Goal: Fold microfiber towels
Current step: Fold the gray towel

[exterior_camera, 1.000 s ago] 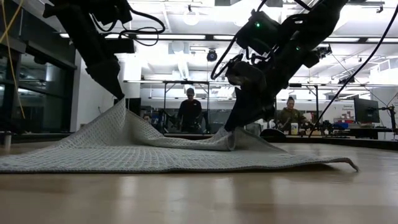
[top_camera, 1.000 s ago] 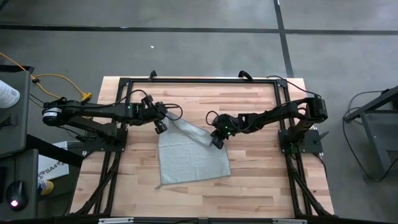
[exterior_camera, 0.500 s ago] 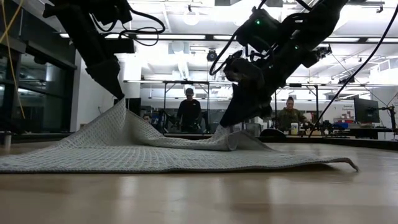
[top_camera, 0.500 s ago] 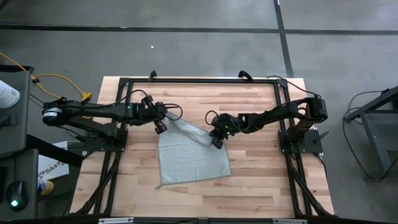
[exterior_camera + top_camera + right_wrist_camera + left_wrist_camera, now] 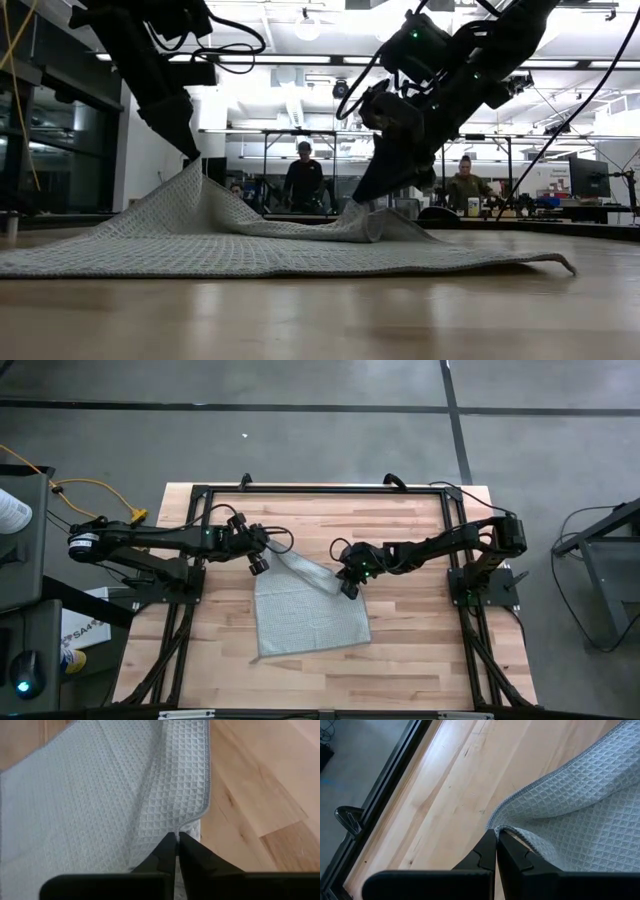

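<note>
The light grey-blue microfiber towel (image 5: 305, 610) lies on the wooden table (image 5: 420, 650), its near part flat and its far edge raised. My left gripper (image 5: 262, 563) is shut on the towel's far left corner, held well above the table in the low view (image 5: 188, 155). My right gripper (image 5: 347, 588) is shut on the far right corner, low over the table in the low view (image 5: 362, 205). The cloth between the two grippers sags into a slanting ridge (image 5: 305, 570). My left gripper pinches the towel's far left corner (image 5: 495, 826) between its two fingers, coming from above and slanting down. The corner is lifted clear, and the cloth slopes down from it (image 5: 150, 215) to the table. My right gripper pinches the towel's hemmed far right corner (image 5: 186, 824) between its two fingers, slanting down from the table's right. The corner is raised only a little (image 5: 365, 222). The cloth beside it is bunched into a fold; one layer or several, I cannot tell.
A black metal frame (image 5: 320, 488) runs round the table's far edge and sides. Bare wood lies to the towel's left and right and at the near edge. People (image 5: 303, 180) stand in the room beyond the table.
My right gripper has risen a little from the table and tipped, drawing the towel's far right corner up with it. My left gripper and the raised left corner have kept still.
</note>
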Controlling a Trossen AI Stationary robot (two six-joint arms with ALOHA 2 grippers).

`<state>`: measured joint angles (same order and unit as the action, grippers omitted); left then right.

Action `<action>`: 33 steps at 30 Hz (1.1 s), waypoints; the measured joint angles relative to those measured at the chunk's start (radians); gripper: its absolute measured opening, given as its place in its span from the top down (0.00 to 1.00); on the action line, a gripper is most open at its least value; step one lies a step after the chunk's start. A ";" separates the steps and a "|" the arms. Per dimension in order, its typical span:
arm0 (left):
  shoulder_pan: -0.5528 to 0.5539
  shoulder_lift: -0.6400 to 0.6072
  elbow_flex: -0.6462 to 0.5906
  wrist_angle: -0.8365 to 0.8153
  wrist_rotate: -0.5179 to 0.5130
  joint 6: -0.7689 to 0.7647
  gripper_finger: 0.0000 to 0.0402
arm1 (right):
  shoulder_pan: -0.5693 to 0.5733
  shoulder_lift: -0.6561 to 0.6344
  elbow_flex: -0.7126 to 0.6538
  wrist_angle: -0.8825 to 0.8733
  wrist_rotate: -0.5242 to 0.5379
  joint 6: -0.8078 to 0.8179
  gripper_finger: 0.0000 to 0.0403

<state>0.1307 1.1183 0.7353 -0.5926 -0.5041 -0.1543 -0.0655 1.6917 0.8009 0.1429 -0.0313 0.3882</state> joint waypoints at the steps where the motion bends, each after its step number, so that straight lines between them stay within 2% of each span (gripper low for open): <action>1: 0.000 0.000 0.000 0.000 0.000 0.000 1.00 | 0.000 0.000 0.000 0.000 0.004 -0.001 0.98; 5: 0.000 0.000 0.000 0.000 0.000 0.000 1.00 | -0.005 0.000 0.000 0.000 0.012 -0.001 0.99; 11: 0.000 0.000 0.000 0.000 -0.001 0.000 1.00 | -0.035 -0.001 0.000 0.000 0.097 -0.001 0.99; 16: 0.000 0.000 0.000 0.000 -0.001 0.000 1.00 | -0.095 -0.002 0.000 0.004 0.157 -0.002 0.99; 22: 0.000 0.000 0.000 0.000 -0.002 0.001 1.00 | -0.178 -0.002 0.000 0.007 0.164 -0.020 0.99; 27: 0.000 0.003 0.000 0.007 -0.003 0.055 1.00 | -0.243 -0.003 0.000 0.028 0.166 -0.022 0.99; 33: 0.001 0.054 0.002 0.077 0.007 0.143 1.00 | -0.278 -0.006 0.000 -0.011 0.236 0.010 0.99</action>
<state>0.1319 1.1724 0.7368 -0.5154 -0.4973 -0.0110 -0.3431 1.6854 0.8005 0.1317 0.2046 0.3984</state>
